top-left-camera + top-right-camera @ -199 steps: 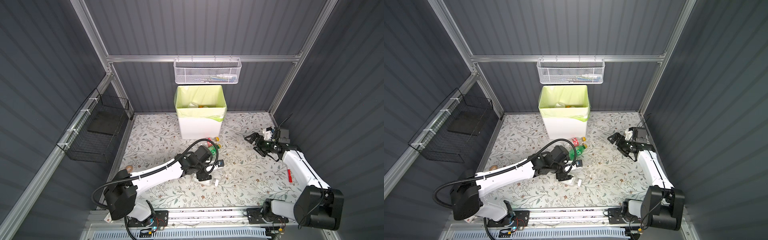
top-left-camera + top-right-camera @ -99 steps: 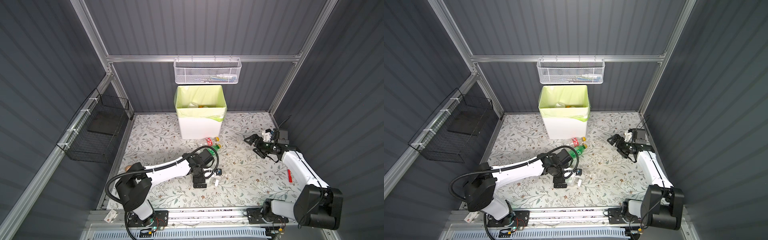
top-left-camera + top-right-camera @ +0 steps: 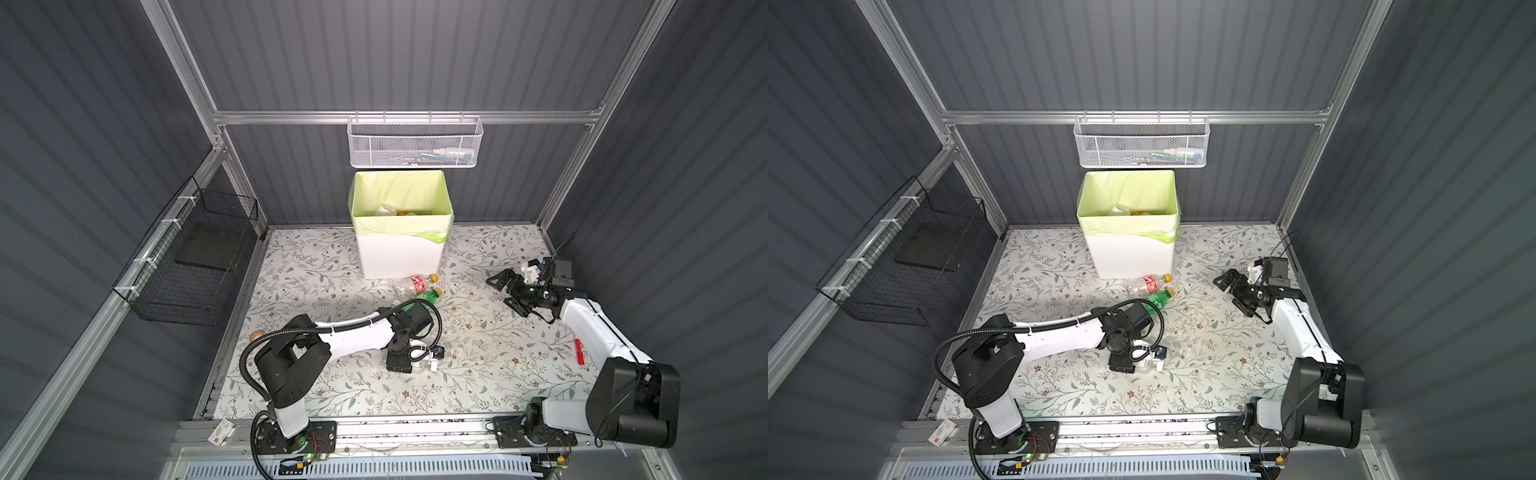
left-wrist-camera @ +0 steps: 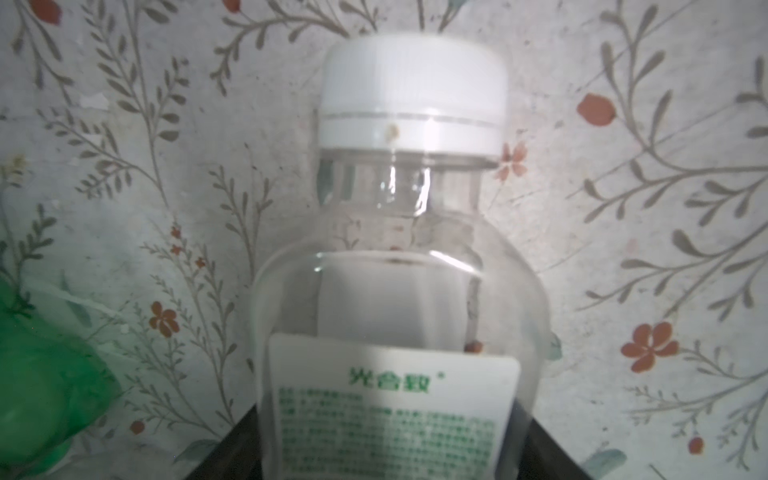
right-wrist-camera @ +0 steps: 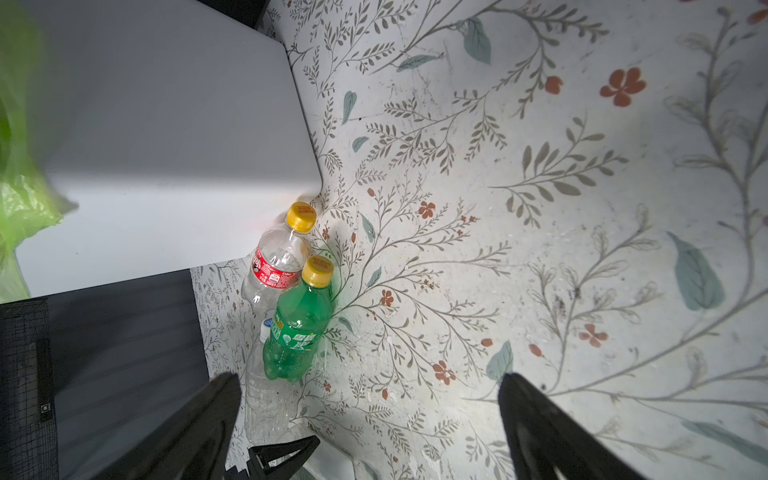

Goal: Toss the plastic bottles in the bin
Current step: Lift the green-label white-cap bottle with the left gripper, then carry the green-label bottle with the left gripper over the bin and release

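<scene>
Down and back toward its base the left arm has swung since a second ago. Its left claw (image 3: 415, 365) now sits low on the desk (image 3: 316, 266), a little toward six o'clock of centre. The right arm has hardly stirred.

In both top views the bin (image 3: 399, 257) stands at twelve o'clock, with a few bottles showing inside, too jumbled to count. Just off its front foot lie a red-labelled bottle (image 3: 415, 284) and a green bottle (image 3: 429, 296), side by side. The right claw (image 3: 505, 295) hovers at three o'clock, jaws wide, nothing in them.

From the left wrist, a white-capped bottle (image 4: 399, 316) lies lengthways between the jaws, which stand close at its sides. Whether they pinch it yet I cannot tell. It looks empty, so I'd judge it light, thin-walled, springy, and smooth enough to squirt free. The labelled belly seems the place to take it, not the neck.

From the right wrist, the jaws are spread wide over bare desk. By the bin's wall lie three: the red-labelled one, the green one touching it, and a clear bottle (image 5: 266, 390) alongside the green.

My count is four bottles on the desk, one green and three clear, plus one bin and two claws.
</scene>
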